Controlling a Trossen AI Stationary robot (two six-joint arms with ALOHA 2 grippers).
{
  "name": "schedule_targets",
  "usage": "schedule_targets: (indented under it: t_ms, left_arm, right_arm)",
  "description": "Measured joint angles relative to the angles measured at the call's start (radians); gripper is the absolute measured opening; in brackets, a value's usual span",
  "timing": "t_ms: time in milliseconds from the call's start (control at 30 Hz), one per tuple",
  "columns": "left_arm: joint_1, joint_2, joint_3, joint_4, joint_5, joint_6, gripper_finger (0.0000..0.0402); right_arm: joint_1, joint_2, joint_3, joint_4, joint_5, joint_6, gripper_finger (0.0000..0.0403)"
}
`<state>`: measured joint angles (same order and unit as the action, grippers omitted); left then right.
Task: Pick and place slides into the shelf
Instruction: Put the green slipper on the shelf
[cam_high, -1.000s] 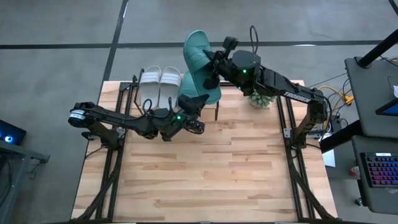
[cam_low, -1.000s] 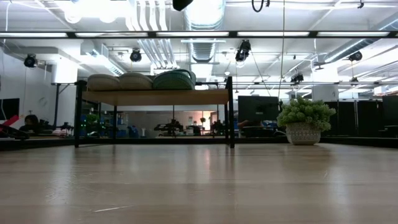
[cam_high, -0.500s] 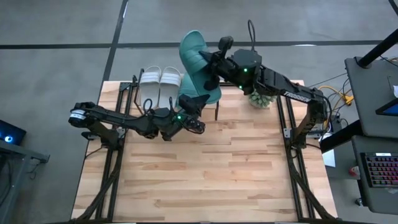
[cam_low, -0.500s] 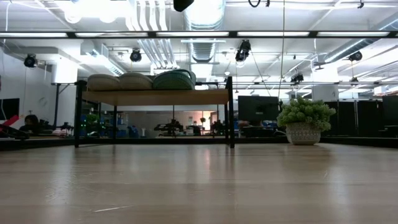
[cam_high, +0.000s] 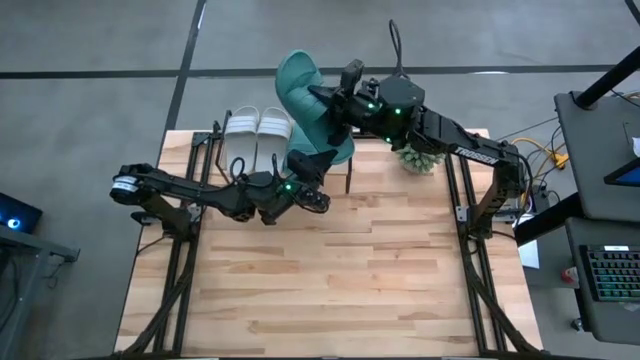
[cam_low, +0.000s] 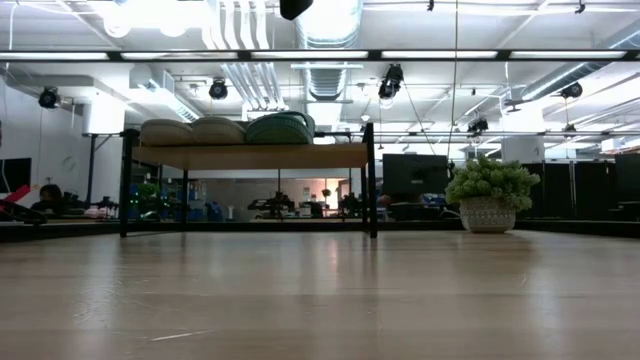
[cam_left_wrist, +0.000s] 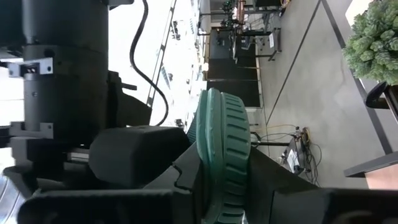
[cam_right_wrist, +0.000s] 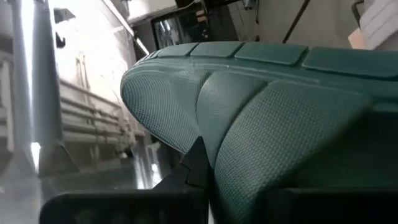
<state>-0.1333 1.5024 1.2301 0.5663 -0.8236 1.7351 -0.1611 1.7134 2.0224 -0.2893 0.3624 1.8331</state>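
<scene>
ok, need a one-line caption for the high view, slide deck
Right tool lifts a teal sandal over the shelf beside two white sandals; left tool grips the same teal sandal.

Potted plant (cam_high: 420, 157), green w/ pale pot, sits at far right of the wooden surface (cam_high: 330, 270); low view shows it (cam_low: 487, 195) upright on the far edge, woven-look pot. Same plant in left wrist view (cam_left_wrist: 375, 38), top corner. Grey floor (cam_high: 100, 60) around surface, dark seam lines across it. Keyboard (cam_high: 612, 275) w/ coloured keys on a side desk at right, yellow cables (cam_high: 545, 157) nearby. Low view: ceiling ducts (cam_low: 240, 50), strip lights, dark monitors (cam_low: 412, 175) in room behind. Person (cam_low: 48, 198) seated far left, small, blurred.
</scene>
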Motion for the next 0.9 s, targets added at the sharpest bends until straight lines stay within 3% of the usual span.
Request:
schedule_targets:
  t_ms: [100, 500, 900]
  left_arm:
    - [0.0, 0.0, 0.0, 0.0, 0.003, 0.0, 0.0053]
    - [-0.006, -0.006, 0.0, 0.001, -0.003, 0.001, 0.0052]
    - [-0.006, -0.009, 0.0, -0.01, 0.013, -0.007, 0.0052]
  right_arm:
    - [0.002, -0.001, 0.0, 0.005, -0.007, -0.069, 0.0013]
    - [0.003, -0.001, -0.001, 0.016, -0.004, 0.046, 0.0013]
    - [0.002, -0.002, -0.017, 0.016, -0.043, -0.042, 0.0014]
